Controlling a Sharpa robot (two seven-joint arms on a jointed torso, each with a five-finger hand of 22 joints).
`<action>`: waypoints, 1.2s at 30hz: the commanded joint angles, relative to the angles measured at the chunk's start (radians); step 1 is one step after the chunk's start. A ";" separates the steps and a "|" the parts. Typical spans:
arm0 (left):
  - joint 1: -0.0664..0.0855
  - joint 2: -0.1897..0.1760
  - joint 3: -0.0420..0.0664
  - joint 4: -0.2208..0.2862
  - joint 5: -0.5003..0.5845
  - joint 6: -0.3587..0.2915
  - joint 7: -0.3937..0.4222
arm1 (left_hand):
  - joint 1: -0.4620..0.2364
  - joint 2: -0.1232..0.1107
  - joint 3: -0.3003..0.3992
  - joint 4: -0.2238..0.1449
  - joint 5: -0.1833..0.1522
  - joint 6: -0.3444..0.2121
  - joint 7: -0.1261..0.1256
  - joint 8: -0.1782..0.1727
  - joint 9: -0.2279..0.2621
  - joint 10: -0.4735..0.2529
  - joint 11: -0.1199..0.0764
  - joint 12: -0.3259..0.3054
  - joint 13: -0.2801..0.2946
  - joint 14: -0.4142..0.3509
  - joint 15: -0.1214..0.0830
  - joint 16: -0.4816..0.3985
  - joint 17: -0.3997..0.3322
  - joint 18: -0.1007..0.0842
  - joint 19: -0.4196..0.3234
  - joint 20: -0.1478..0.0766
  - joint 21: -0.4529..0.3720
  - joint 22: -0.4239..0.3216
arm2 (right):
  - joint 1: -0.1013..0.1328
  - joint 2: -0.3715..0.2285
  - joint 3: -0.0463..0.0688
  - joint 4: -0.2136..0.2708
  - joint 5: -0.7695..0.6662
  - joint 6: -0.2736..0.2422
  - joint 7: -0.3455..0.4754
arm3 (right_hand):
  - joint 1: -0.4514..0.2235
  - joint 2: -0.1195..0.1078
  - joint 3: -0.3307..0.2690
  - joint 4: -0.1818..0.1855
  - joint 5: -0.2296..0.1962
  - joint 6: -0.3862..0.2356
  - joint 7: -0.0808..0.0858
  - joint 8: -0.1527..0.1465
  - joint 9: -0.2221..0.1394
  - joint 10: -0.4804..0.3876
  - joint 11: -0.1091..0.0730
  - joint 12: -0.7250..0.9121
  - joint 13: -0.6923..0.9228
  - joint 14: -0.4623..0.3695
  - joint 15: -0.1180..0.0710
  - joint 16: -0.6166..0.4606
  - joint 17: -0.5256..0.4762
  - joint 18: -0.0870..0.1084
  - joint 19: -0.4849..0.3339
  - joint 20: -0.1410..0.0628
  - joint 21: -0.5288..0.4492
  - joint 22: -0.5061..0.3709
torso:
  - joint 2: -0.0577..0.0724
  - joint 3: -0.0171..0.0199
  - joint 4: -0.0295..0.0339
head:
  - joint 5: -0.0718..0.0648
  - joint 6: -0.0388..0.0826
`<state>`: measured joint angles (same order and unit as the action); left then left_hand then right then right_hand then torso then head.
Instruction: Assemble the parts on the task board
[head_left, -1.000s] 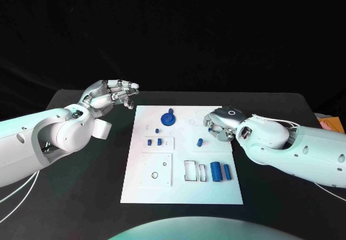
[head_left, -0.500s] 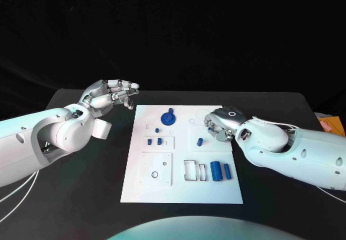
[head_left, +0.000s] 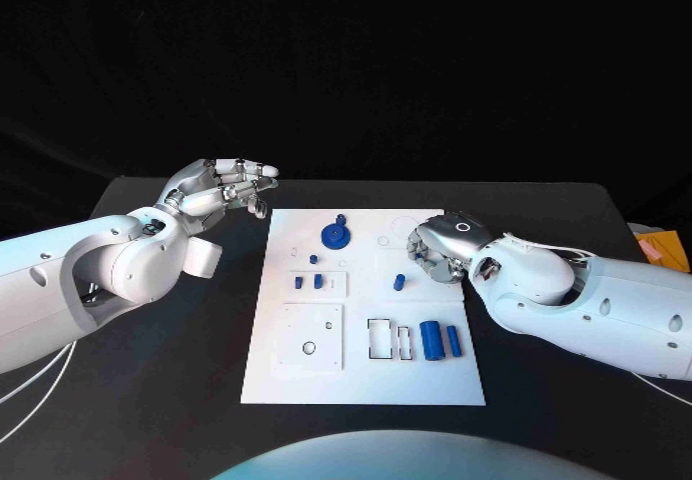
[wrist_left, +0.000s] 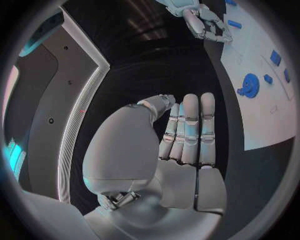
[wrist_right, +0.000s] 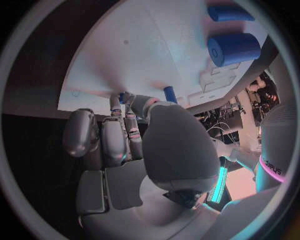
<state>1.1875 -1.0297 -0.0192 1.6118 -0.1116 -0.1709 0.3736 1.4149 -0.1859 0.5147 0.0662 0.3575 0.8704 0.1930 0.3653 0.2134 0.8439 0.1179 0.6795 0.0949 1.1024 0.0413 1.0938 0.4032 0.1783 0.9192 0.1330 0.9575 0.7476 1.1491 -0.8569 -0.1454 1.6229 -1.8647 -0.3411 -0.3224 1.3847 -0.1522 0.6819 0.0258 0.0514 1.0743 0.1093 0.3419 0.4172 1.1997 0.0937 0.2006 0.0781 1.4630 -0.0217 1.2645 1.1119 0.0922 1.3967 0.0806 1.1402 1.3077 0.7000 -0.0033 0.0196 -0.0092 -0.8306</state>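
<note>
While the task board (head_left: 368, 380) lies square in the middle of the black table (head_left: 562, 410), its blue parts sit scattered across it: a gear (head_left: 336, 236) near the far edge, two small pegs (head_left: 309, 283) in a left-hand recess, an upright peg (head_left: 400, 284) just right of centre, and two cylinders (head_left: 441, 341) lying side by side beside an outlined slot toward the near right. Bare dark tabletop runs along both long edges of the board and in front of it. Over on the board's right edge, the right hand (head_left: 440, 250) hangs over the far right part with fingers curled downward, just beside that upright peg; I cannot tell whether it pinches anything. Off the far left corner, the left hand (head_left: 224, 187) hovers over bare table, fingers straight and close together, holding nothing.
</note>
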 joint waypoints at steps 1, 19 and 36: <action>0.000 0.000 0.000 0.004 -0.006 0.009 -0.004 | -0.003 0.007 0.000 -0.007 0.000 -0.007 0.003 -0.006 -0.002 0.001 0.007 -0.006 -0.002 -0.001 0.002 -0.007 -0.002 0.006 0.006 0.003 -0.006 -0.002 | -0.012 0.000 -0.010 -0.003 0.001 0.046 -0.008 | 0.013 0.017 0.007 -0.001 -0.003 0.000 0.003 -0.003 -0.003 0.057 -0.047 0.001 0.019 0.007 -0.007 -0.007 -0.002 -0.009 0.006 -0.004 0.004 0.108 | 0.000 0.0001 -0.0005 | 0.001 0.000; 0.000 0.000 0.000 0.005 -0.006 0.015 -0.016 | -0.011 0.005 -0.001 -0.010 0.002 -0.025 0.014 -0.029 -0.005 -0.018 0.018 -0.018 -0.010 -0.010 0.011 -0.012 -0.005 0.005 0.002 0.011 -0.014 -0.007 | -0.012 -0.002 -0.009 0.009 -0.008 -0.008 -0.007 | 0.013 0.016 0.008 -0.002 -0.003 0.000 0.003 -0.003 -0.002 0.058 -0.048 0.000 0.019 0.007 -0.008 -0.007 -0.002 -0.010 0.008 -0.005 0.011 0.110 | 0.000 -0.0008 0.0000 | -0.001 0.001; 0.000 -0.004 0.000 0.004 -0.006 0.024 -0.025 | -0.012 0.004 -0.002 -0.014 0.002 -0.033 0.018 -0.039 -0.007 -0.029 0.022 -0.021 -0.012 -0.017 0.014 -0.015 -0.008 0.006 -0.001 0.014 -0.018 -0.010 | 0.015 -0.032 -0.001 0.048 0.035 -0.055 0.014 | 0.010 0.014 0.008 -0.002 -0.002 0.001 0.003 -0.003 -0.001 0.058 -0.047 -0.001 0.020 0.008 -0.008 -0.006 0.000 -0.011 0.011 -0.005 0.015 0.113 | -0.001 -0.0008 0.0002 | -0.001 0.004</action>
<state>1.1874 -1.0337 -0.0195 1.6132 -0.1145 -0.1660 0.3472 1.4109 -0.1819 0.5119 0.0578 0.3575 0.8450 0.2111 0.3304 0.2078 0.8221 0.1396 0.6619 0.0841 1.0916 0.0522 1.0823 0.3964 0.1782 0.9183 0.1398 0.9459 0.7389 1.1614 -0.8861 -0.1469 1.6644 -1.8484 -0.3883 -0.3232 1.3940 -0.1431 0.6843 0.0231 0.0466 1.0735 0.1086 0.3380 0.4151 1.2027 0.0970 0.1987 0.0973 1.4666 -0.0250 1.2606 1.1111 0.0922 1.4002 0.0769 1.1522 1.3081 0.6993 -0.0039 0.0195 -0.0105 -0.8268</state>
